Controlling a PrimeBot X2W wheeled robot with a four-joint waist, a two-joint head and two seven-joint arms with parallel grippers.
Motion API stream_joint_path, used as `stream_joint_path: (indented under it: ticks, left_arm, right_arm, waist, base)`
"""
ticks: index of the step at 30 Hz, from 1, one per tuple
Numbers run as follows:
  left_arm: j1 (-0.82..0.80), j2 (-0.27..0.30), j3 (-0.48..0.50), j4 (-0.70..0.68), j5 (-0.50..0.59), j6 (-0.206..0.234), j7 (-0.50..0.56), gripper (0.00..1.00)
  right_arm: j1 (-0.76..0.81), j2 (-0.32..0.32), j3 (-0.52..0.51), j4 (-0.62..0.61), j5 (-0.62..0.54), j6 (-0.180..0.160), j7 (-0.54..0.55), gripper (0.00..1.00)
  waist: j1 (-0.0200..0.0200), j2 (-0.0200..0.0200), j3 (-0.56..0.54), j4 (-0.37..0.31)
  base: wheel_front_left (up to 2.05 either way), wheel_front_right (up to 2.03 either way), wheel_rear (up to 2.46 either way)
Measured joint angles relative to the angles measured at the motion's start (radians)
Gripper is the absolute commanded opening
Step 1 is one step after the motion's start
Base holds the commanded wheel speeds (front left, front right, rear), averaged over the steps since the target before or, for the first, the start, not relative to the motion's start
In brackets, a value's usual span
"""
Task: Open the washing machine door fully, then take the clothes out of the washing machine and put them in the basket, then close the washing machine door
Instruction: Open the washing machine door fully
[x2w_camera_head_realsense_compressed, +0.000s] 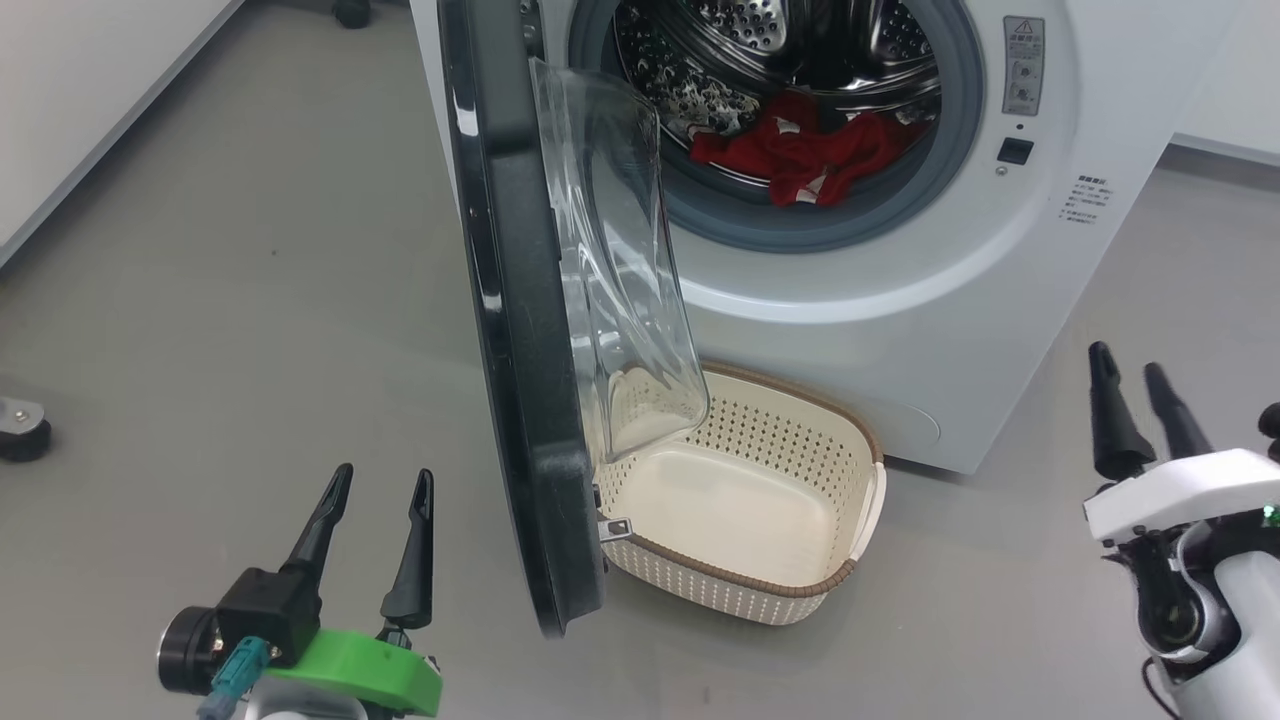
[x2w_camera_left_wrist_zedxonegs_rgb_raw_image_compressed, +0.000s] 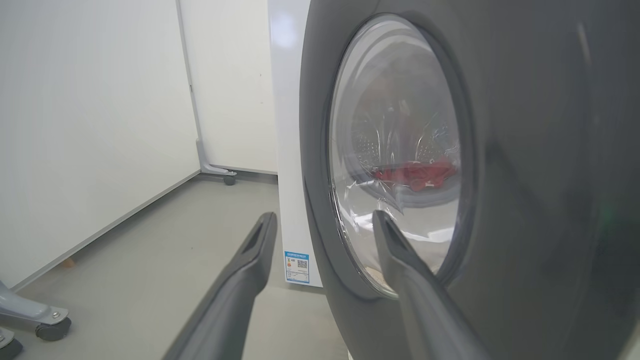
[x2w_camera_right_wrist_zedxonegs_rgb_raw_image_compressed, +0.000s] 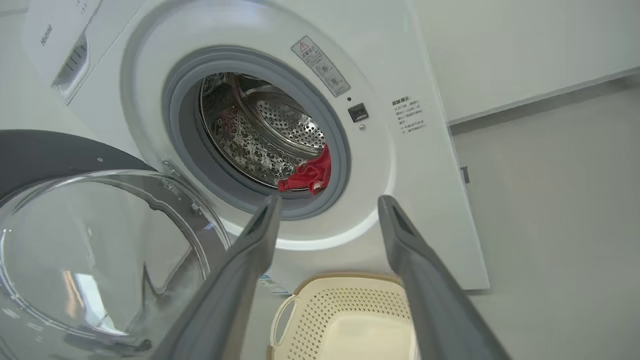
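Observation:
The white washing machine (x2w_camera_head_realsense_compressed: 900, 300) stands ahead with its door (x2w_camera_head_realsense_compressed: 520, 330) swung out to about a right angle, edge-on toward me, the glass bowl (x2w_camera_head_realsense_compressed: 625, 270) bulging right. Red clothes (x2w_camera_head_realsense_compressed: 810, 155) lie in the steel drum (x2w_camera_right_wrist_zedxonegs_rgb_raw_image_compressed: 265, 135), at its front lip. The cream basket (x2w_camera_head_realsense_compressed: 860, 510) sits empty on the floor under the opening. My left gripper (x2w_camera_head_realsense_compressed: 385, 480) is open at the lower left, just outside the door's black rim (x2w_camera_left_wrist_zedxonegs_rgb_raw_image_compressed: 525, 200). At the lower right my right gripper (x2w_camera_head_realsense_compressed: 1128, 358) stands open, apart from the machine, holding nothing; it points at the opening (x2w_camera_right_wrist_zedxonegs_rgb_raw_image_compressed: 325, 205).
Grey floor (x2w_camera_head_realsense_compressed: 250, 300) spreads to the left of the door and to the right of the machine. A white wall panel (x2w_camera_left_wrist_zedxonegs_rgb_raw_image_compressed: 90, 125) on castors runs along the left. A dark castor (x2w_camera_head_realsense_compressed: 22, 430) sits at the left edge.

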Motion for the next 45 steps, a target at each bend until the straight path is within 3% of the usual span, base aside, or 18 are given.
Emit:
stream_joint_path:
  ticks: [5,6,14,36,45]
  left_arm:
    - [0.002,0.002,0.002,0.001,0.013,0.000,0.000,1.00]
    - [0.002,0.002,0.002,0.001,0.013,0.000,0.000,1.00]
    - [0.009,0.002,0.007,0.002,0.019,0.000,0.000,1.00]
    - [0.017,0.002,0.027,0.023,0.033,0.000,0.000,1.00]
    - [0.018,0.003,0.030,0.032,0.036,0.000,0.000,1.00]
  right_arm:
    - [0.001,-0.077,0.034,-0.024,-0.212,-0.071,-0.124,1.00]
    - [0.001,-0.077,0.034,-0.024,-0.212,-0.071,-0.124,1.00]
    - [0.033,-0.106,0.081,-0.055,-0.405,-0.181,-0.100,1.00]
    - [0.243,0.076,0.061,-0.127,-0.548,-0.193,-0.097,1.00]
    - [0.286,0.118,0.059,-0.143,-0.587,-0.201,-0.097,1.00]
  waist:
    - [0.0000,0.0000,-0.002,-0.007]
    - [0.0000,0.0000,-0.002,-0.007]
    - [0.0000,0.0000,-0.005,-0.017]
    - [0.0000,0.0000,-0.015,-0.034]
    - [0.0001,0.0000,-0.016,-0.042]
  base:
    - [0.00,0.00,0.00]
    - [0.00,0.00,0.00]
    - [0.00,0.00,0.00]
    - [0.00,0.00,0.00]
    - [0.00,0.00,0.00]
